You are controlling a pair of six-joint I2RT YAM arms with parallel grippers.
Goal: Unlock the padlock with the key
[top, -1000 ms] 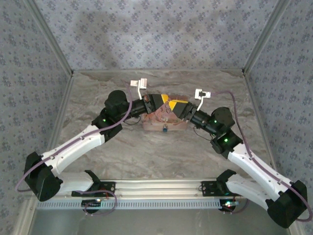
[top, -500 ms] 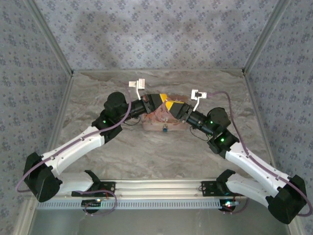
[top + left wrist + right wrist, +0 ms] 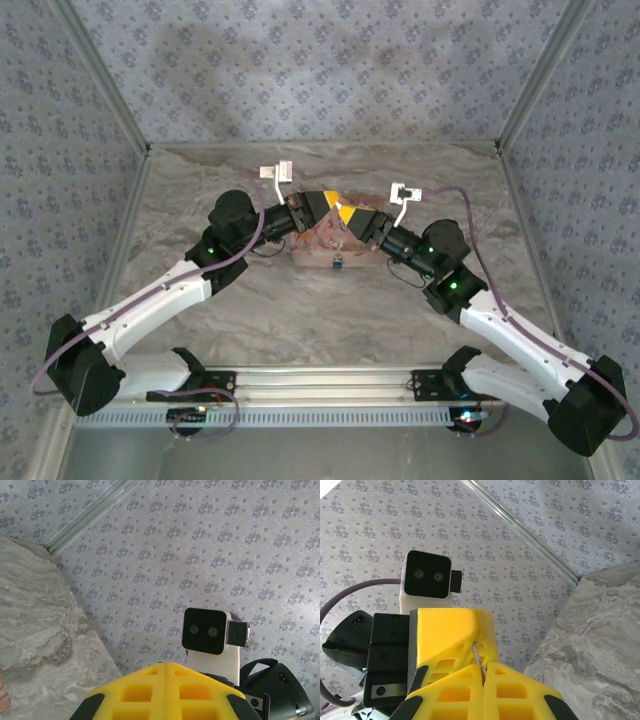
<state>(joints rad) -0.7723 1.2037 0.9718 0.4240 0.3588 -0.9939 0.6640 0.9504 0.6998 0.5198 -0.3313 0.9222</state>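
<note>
Two grippers meet tip to tip. The left gripper [image 3: 322,204] and right gripper [image 3: 356,222] are both closed, and a thin grey sliver, the key [image 3: 476,652] I'd say, stands between them. Which one grips it, I cannot tell. The padlock [image 3: 338,263] sits below both, toward the arm bases, at the pink box's [image 3: 310,252] near edge.

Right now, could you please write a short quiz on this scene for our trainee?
1. True or false: the left end effector and the right end effector meet over the pink box.
2. Where is the blue padlock? A) at the box's near edge; B) against the left wall; C) on the front rail.
3. How do the right end effector's jaws stand?
Key: 1 true; 2 A; 3 shut.
</note>
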